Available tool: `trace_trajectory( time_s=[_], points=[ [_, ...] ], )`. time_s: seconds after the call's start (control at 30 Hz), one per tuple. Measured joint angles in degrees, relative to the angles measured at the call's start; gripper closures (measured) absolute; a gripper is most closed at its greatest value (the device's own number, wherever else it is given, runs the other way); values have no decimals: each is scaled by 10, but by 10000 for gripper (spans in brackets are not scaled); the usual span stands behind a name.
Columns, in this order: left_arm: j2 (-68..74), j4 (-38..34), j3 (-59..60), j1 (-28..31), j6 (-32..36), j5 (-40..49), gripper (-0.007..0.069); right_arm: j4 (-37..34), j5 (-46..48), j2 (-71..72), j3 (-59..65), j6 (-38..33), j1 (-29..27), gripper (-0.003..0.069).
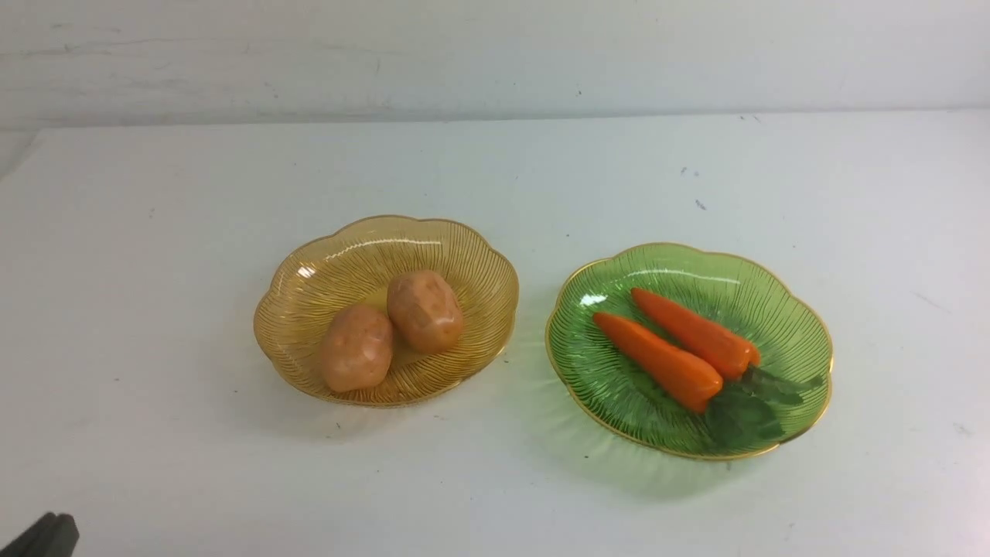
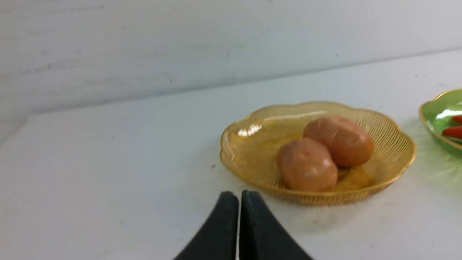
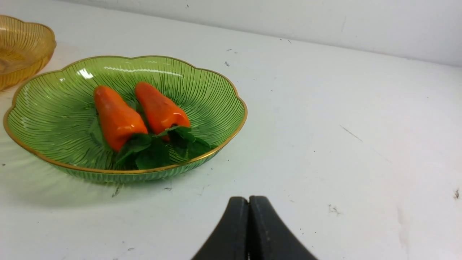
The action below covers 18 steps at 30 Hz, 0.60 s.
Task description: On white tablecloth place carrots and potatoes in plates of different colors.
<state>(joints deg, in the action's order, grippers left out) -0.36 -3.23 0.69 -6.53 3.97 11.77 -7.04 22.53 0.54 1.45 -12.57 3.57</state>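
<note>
1. Pale grey wall (image 1: 495, 54) closes off the far side of the table, which is covered by the white tablecloth (image 1: 155, 232), plain apart from a few small dark specks.
2. Near the middle of the cloth stands the amber plate (image 1: 479, 263), ribbed and translucent, with a scalloped gold rim.
3. Both potatoes lie inside the amber plate, touching each other: one potato (image 1: 356, 347) toward its near rim, the other potato (image 1: 425, 310) just behind it, closer to the plate's centre.
4. To the right of the amber plate, near it but with a strip of bare cloth between, sits the green plate (image 1: 797, 333), of the same flower shape and gold rim.
5. Two carrots lie side by side in the green plate, running parallel: the nearer carrot (image 1: 657, 361) and the farther carrot (image 1: 694, 333). Their pointed tips face the amber plate, and their dark green leafy tops (image 1: 754, 402) spread against the green plate's rim on the side away from it.
6. The left claw (image 2: 238, 196) is pressed together with nothing between its black fingers; it hangs over bare cloth far to the left and in front of the amber plate, not touching it.
7. The right claw (image 3: 248, 202) is likewise drawn tight and empty, over bare cloth on the side of the green plate away from the amber plate, apart from its rim.
8. A dark corner of the left arm (image 1: 42, 538) shows in the front view, well apart from the amber plate.
</note>
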Motion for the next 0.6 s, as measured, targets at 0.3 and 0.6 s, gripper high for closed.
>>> trace_trajectory(
  time_s=[0.3, 0.6],
  points=[
    [-4, 22, 10, 3, -35, 100, 627, 0, 0, 0, 0, 12, 0, 674],
    [-4, 22, 10, 20, -36, 100, 627, 0, 0, 0, 0, 12, 0, 674]
  ],
)
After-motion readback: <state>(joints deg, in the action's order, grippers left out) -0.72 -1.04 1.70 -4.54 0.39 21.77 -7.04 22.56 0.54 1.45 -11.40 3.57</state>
